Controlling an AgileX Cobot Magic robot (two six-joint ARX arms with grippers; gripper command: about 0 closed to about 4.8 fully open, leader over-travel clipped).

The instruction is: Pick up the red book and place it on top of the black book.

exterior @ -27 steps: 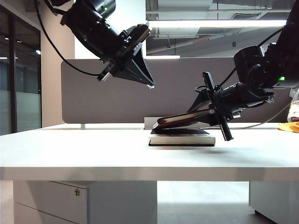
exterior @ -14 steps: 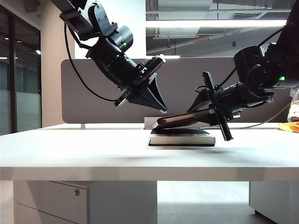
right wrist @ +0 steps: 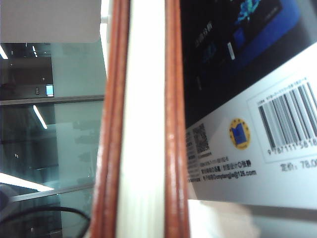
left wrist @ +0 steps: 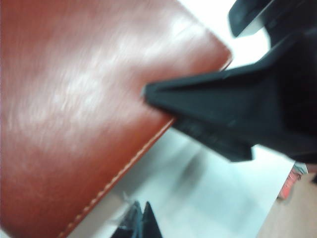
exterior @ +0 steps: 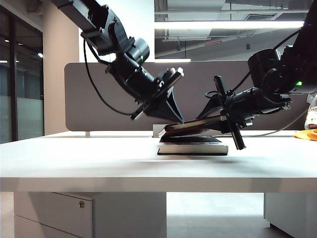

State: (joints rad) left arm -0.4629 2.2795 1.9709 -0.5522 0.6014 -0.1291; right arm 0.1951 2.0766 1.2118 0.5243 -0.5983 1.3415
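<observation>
Since the earlier frames the left arm has swung down from the upper left of the exterior view toward the centre, bringing the left gripper [exterior: 176, 115] right over the near end of the red book [exterior: 193, 126]; the right arm has not shifted. The right gripper [exterior: 229, 123], at the right of centre, clamps the red book by its right end and holds it tilted, left end lower, just above the black book [exterior: 193, 147], which lies flat on the white table [exterior: 99, 163] in the middle of the frame. The two books look apart over most of their length, though whether the low end touches is hard to tell. In the left wrist view the maroon cover [left wrist: 74, 109] fills the upper left, one black finger [left wrist: 208, 106] crossing over its edge; the picture is blurred, but those jaws are closed. The right wrist view shows the red book's pale page edge [right wrist: 143, 124] beside the black book's back cover [right wrist: 237, 74] with a barcode.
</observation>
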